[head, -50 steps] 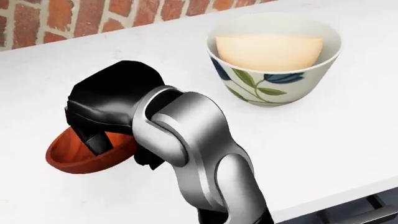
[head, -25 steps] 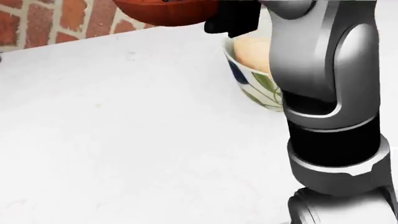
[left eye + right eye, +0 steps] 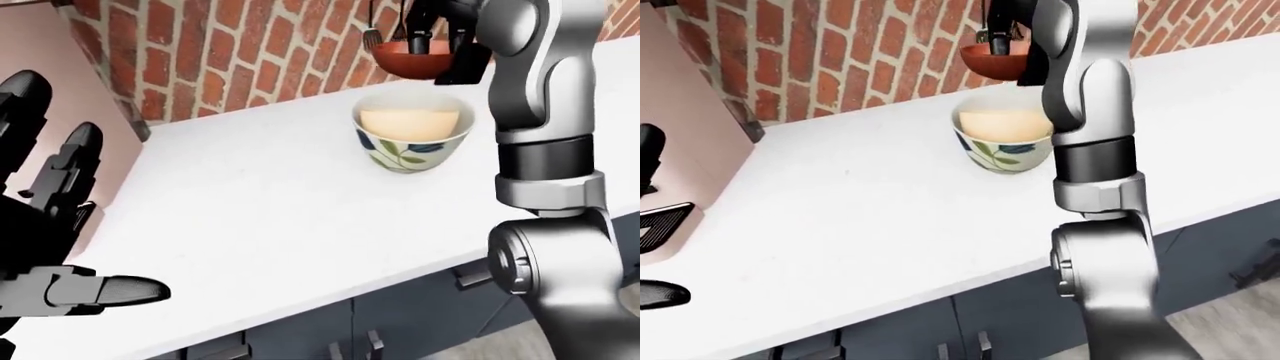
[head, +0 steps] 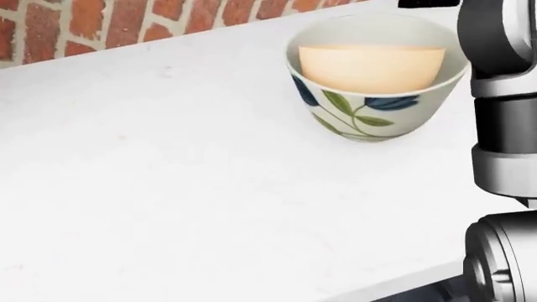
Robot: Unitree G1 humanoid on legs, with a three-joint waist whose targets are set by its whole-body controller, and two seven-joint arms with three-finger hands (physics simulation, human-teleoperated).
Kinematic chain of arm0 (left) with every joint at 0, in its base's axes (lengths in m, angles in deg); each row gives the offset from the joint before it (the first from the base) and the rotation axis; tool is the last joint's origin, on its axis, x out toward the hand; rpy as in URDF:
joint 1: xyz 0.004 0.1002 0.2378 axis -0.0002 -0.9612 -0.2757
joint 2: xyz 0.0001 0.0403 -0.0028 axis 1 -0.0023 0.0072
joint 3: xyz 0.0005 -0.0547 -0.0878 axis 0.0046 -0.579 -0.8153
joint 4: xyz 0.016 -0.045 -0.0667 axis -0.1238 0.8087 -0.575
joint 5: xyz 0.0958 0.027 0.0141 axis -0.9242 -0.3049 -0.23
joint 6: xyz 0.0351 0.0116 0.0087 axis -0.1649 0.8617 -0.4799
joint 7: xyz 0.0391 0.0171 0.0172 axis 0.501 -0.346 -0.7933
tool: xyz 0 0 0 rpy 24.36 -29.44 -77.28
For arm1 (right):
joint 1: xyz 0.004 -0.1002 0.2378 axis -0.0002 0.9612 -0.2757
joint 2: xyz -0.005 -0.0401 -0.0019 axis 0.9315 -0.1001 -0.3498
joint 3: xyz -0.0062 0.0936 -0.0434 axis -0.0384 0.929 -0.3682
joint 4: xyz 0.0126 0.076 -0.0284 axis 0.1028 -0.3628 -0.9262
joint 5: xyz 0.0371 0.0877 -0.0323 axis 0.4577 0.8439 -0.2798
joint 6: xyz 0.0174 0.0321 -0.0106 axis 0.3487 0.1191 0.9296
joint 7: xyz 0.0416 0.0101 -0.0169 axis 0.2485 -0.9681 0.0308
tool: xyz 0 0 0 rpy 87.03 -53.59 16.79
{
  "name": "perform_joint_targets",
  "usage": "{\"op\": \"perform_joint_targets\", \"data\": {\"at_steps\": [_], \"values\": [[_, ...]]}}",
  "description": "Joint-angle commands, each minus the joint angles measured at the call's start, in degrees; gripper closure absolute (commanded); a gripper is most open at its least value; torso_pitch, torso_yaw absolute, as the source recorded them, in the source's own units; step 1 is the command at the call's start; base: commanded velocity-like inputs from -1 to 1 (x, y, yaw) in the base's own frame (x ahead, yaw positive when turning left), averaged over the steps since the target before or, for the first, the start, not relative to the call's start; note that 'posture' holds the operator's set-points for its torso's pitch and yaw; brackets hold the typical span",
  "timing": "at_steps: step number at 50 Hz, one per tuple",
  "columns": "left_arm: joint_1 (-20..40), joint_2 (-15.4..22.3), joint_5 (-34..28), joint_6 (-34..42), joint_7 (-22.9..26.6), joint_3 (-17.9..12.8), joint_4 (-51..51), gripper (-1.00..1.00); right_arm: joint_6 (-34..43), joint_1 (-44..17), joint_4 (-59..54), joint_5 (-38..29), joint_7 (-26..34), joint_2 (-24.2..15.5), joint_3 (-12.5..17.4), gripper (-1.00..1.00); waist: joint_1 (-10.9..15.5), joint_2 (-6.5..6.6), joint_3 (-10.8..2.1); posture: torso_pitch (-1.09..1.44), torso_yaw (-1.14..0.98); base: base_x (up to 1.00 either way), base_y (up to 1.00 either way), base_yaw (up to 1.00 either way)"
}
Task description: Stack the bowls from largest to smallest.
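left hand point(image 3: 50, 247): seen at the far left of the left-eye view, raised off the surface; fingers point(image 3: 110, 291) spread, nothing held.
surface point(image 3: 250, 217): white, running from near left to far right below a brick wall point(image 3: 240, 52).
red bowl point(image 3: 410, 60): carried in the air, above the patterned bowl and a little toward the wall; not touching it.
patterned bowl point(image 4: 373, 75): upright on the surface, right of centre; a smaller cream bowl point(image 4: 369, 66) is nested inside it, tilted.
right hand point(image 3: 440, 30): raised high near the wall; the red bowl is gripped at its rim, dark fingers closed on it as far as can be made out.
right arm point(image 3: 540, 150): grey, standing upright at the right of both eye views.
step in hand: judged as the transport of the red bowl, mid-air, toward the stack.
next move: the red bowl is to be centred over the cream bowl, lowered level and released; whether it is the smallest cannot be judged with certainty.
eye views: both hands, the red bowl, the wall and the cabinet fronts point(image 3: 970, 330) are shown.
head view: only the two nested bowls and part of the right arm are shown; red bowl and both hands cut off.
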Motion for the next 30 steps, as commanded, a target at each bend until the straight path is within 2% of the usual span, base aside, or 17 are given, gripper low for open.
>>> {"op": "perform_joint_targets", "data": {"at_steps": [1, 11, 14, 19, 23, 25, 30], "values": [[0.5, 0.5, -1.6, -1.6, 0.8, -0.8, 0.0, -1.0, -0.1, -2.2, 1.6, -0.3, -1.7, -0.4, 0.4, 1.0, 0.1, -0.16, -0.97, -0.24, 0.0, 0.0, 0.0, 0.0], [-0.2, -0.3, -2.1, -1.2, 2.5, -2.4, 0.1, -1.0, 0.2, -0.2, -1.6, -0.4, -4.9, 0.8, 0.1, 1.0, 0.1, -0.26, -1.22, -0.24, 0.0, 0.0, 0.0, 0.0], [-0.4, -1.3, -5.0, -1.3, 4.4, -1.3, -0.1, -1.0, 0.0, 0.4, -2.0, -0.6, -5.3, 0.7, 0.0, 1.0, 0.2, -0.34, -1.33, -0.24, 0.0, 0.0, 0.0, 0.0], [-0.5, -0.8, -3.3, -0.9, 4.4, -3.3, 0.0, -1.0, -0.5, 0.4, -3.7, -1.0, -6.9, 1.0, -0.4, 1.0, 0.2, -0.4, -1.5, -0.24, 0.0, 0.0, 0.0, 0.0], [-1.1, -1.7, -4.7, -1.1, 5.9, -3.3, 0.0, -1.0, -0.2, -0.3, -5.9, -1.7, -8.0, 1.4, -0.6, 1.0, 0.2, -0.39, -1.58, -0.24, 0.0, 0.0, 0.0, 0.0], [-1.3, -2.1, -5.6, -1.3, 6.9, -3.4, 0.3, -1.0, -0.3, -0.2, -6.8, -1.9, -8.5, 1.6, -0.8, 0.97, 0.3, -0.36, -1.65, -0.24, 0.0, 0.0, 0.0, 0.0], [-1.7, -3.1, -7.2, -1.3, 8.5, -3.5, 0.2, -1.0, -0.7, -0.5, -8.2, -2.3, -9.4, 2.1, -1.1, 0.68, 0.3, -0.46, -1.85, -0.24, 0.0, 0.0, 0.0, 0.0]]}}
